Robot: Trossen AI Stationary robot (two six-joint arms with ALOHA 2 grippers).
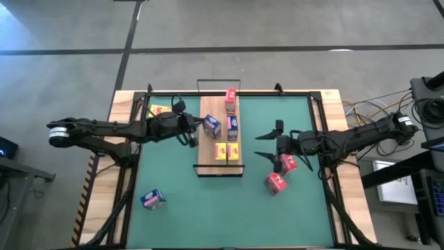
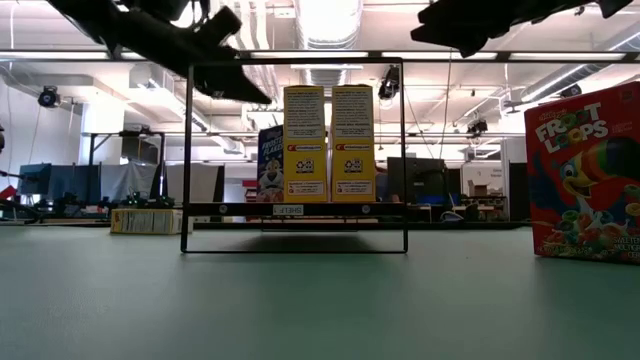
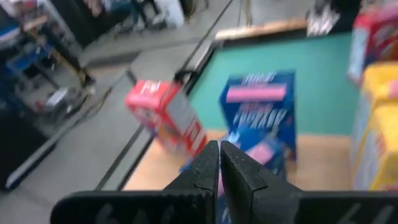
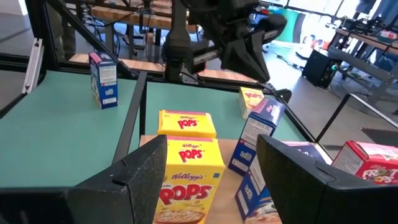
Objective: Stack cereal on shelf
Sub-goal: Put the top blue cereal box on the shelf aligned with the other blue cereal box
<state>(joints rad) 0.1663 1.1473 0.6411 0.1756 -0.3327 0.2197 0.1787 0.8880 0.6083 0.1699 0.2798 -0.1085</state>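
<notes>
Tabletop is covered w/ a green mat, edged by light wood & a black frame. Grey concrete floor is seen around it in the high view, crossed by dark seams. Yellow & white cables are strewn on the floor by the tabletop's right side, near a dark equipment stand. In the low view, a large open room is shown: bright ceiling light, white ducting, exposed pipes overhead. Desks w/ dark monitors are lined along the back.
</notes>
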